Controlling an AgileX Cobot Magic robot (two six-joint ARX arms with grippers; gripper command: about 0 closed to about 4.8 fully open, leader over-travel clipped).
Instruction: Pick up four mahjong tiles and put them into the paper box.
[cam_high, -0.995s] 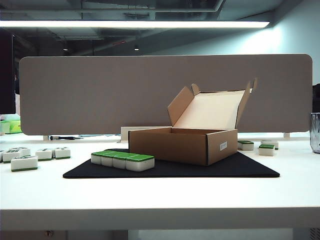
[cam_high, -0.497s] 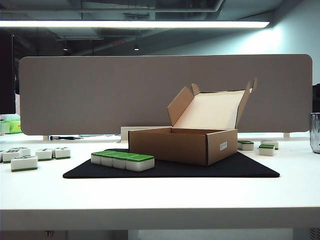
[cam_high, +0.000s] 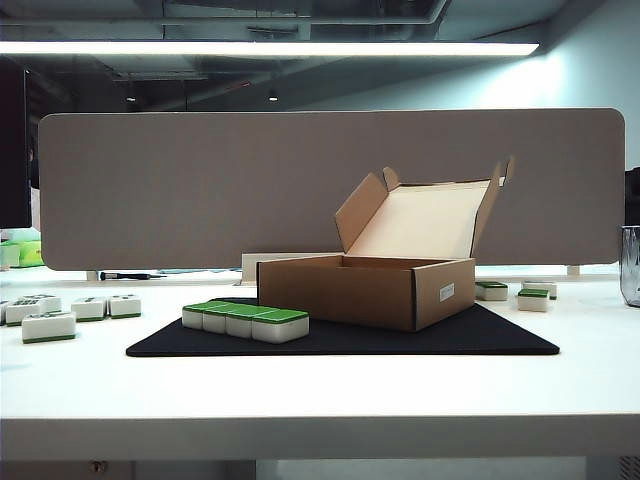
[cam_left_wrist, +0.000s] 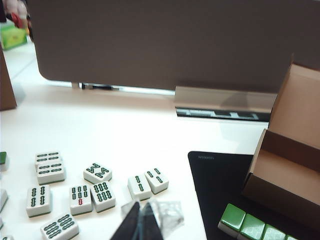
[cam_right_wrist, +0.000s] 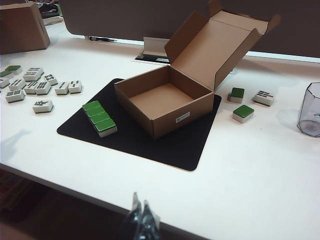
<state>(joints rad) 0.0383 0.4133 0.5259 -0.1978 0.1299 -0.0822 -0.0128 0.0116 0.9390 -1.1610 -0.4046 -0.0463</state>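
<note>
A row of green-backed mahjong tiles lies side by side on the left part of a black mat. Just right of them on the mat stands the paper box, its flap lid up and its inside empty. Neither arm shows in the exterior view. My left gripper is shut and empty, hovering over white table between scattered face-up tiles and the mat, with the green row and the box to one side. My right gripper is shut and empty above the table's near edge, well back from the mat.
Loose face-up tiles lie left of the mat, and a few more tiles lie right of the box. A clear glass stands at the far right. A grey partition closes the back, and another brown box sits far left.
</note>
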